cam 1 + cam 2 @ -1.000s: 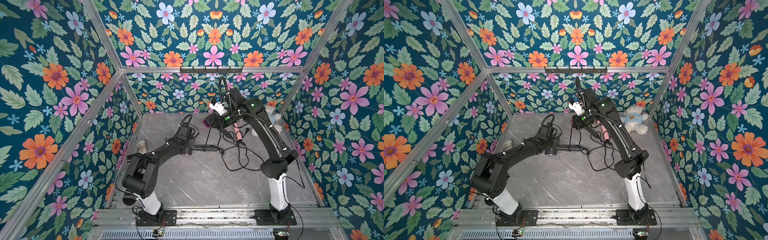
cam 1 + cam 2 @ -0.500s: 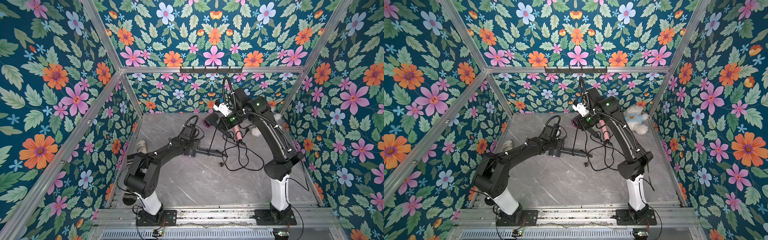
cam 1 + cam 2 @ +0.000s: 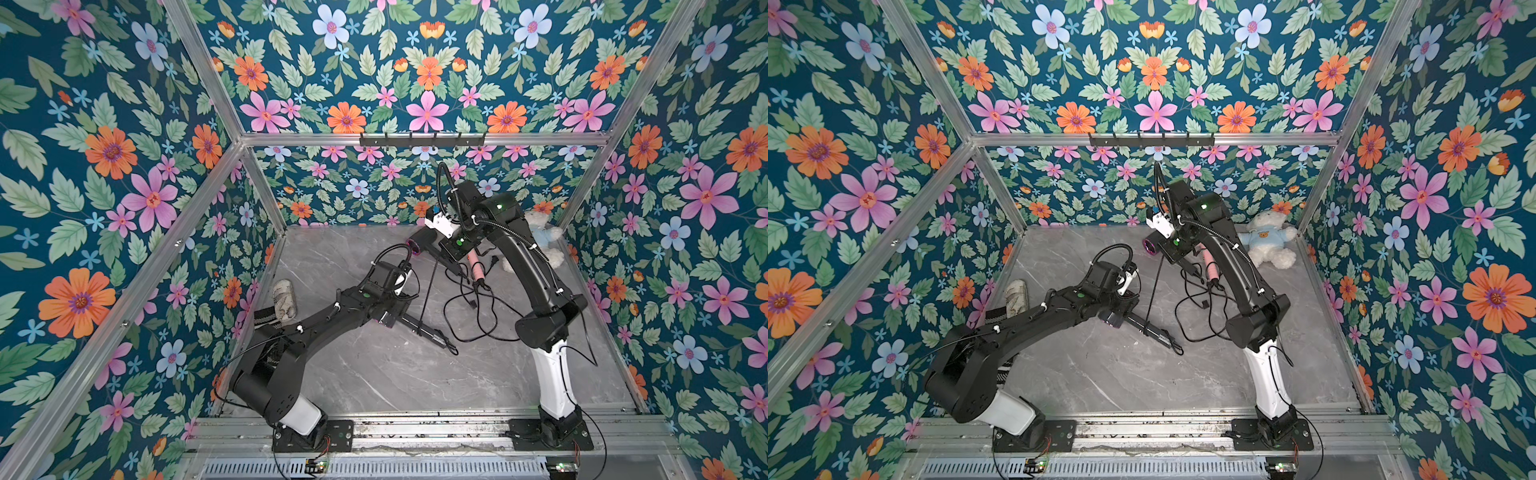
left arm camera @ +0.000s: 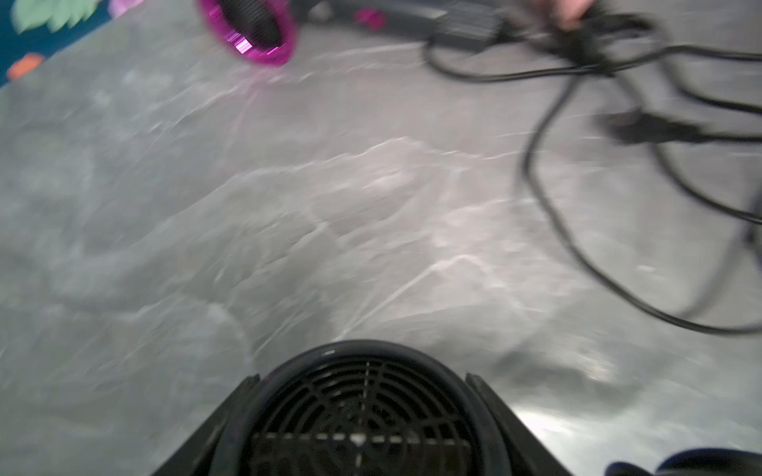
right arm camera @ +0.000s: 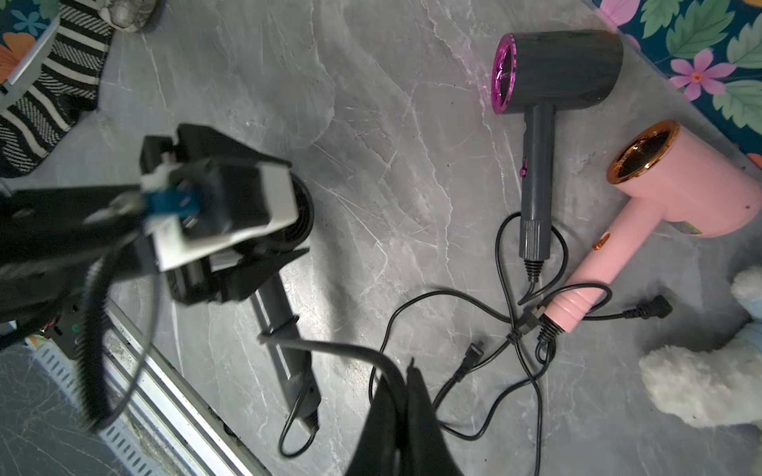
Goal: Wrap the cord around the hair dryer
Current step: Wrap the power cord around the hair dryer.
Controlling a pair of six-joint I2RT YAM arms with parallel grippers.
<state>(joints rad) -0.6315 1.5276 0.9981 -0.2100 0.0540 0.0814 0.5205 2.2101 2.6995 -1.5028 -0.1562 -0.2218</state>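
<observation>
Two grips at once: my left gripper (image 4: 362, 376) is clamped round the barrel of the black hair dryer (image 5: 286, 354), near the middle of the marble table (image 3: 374, 374), handle pointing right and back toward me. My right gripper (image 5: 411, 373), pinched shut on the cord (image 5: 330, 348), holds it raised and taut from that handle. Beyond lie a grey dryer (image 5: 556, 70) and a pink dryer (image 5: 680, 185).

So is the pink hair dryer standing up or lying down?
Lying down. The pink hair dryer rests on its side on the table, handle flat.
</observation>
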